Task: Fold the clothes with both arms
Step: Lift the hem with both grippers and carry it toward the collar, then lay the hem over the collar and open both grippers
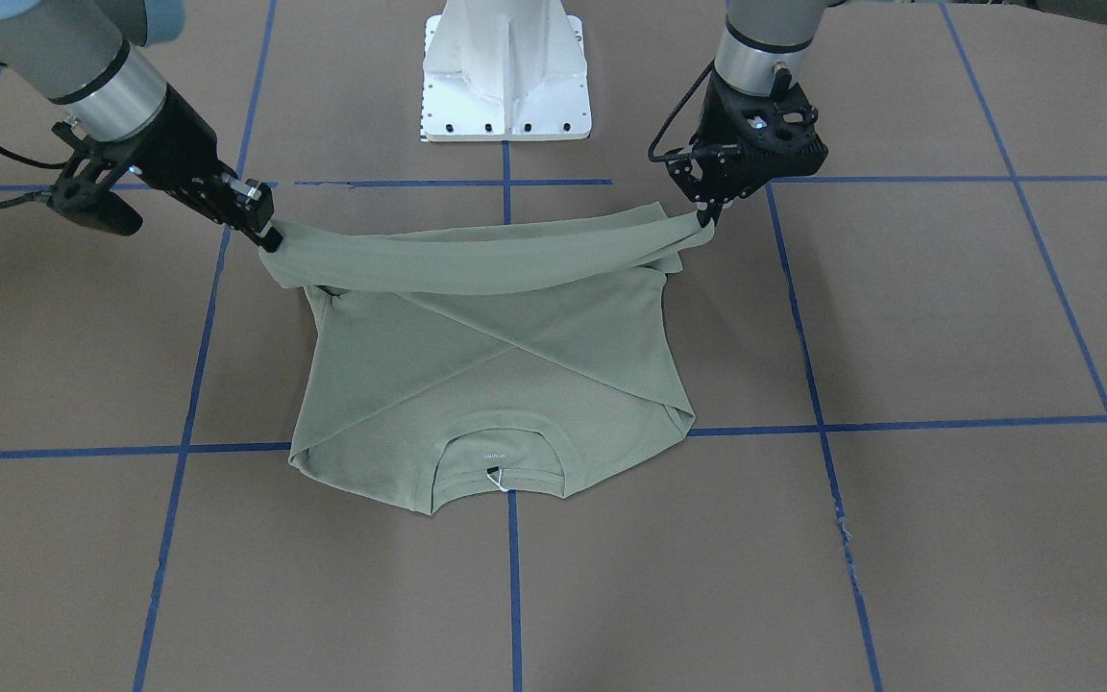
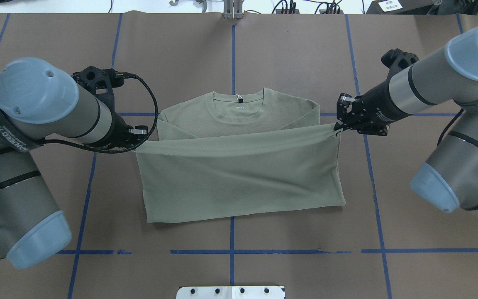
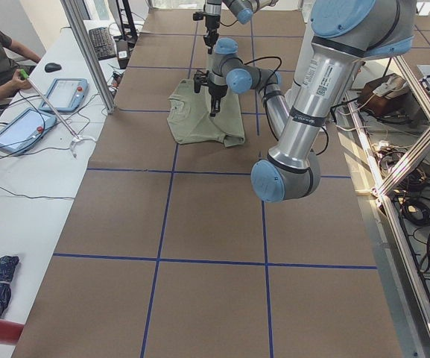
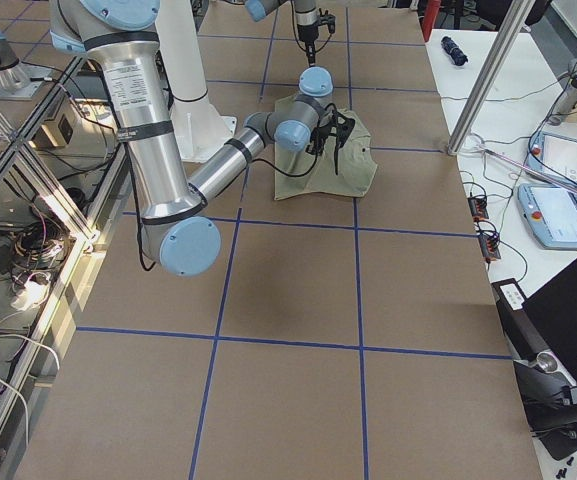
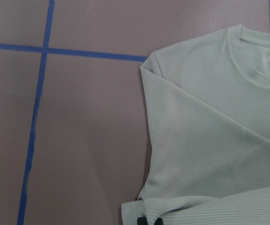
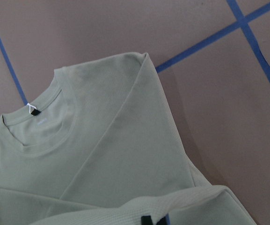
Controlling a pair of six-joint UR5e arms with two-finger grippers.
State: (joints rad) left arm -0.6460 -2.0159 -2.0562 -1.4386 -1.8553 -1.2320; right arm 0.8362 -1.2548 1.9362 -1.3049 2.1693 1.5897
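Two hem corners of the sage-green shirt are pinched, one in the closed left gripper, one in the closed right gripper. The hem hangs stretched between them; beyond them, crossed sleeves and collar lie flat.

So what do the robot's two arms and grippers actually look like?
The left arm and right arm are silver-grey tubes with light blue joint caps and dark lettered bands. The left gripper and right gripper are black, each fed by a black cable.
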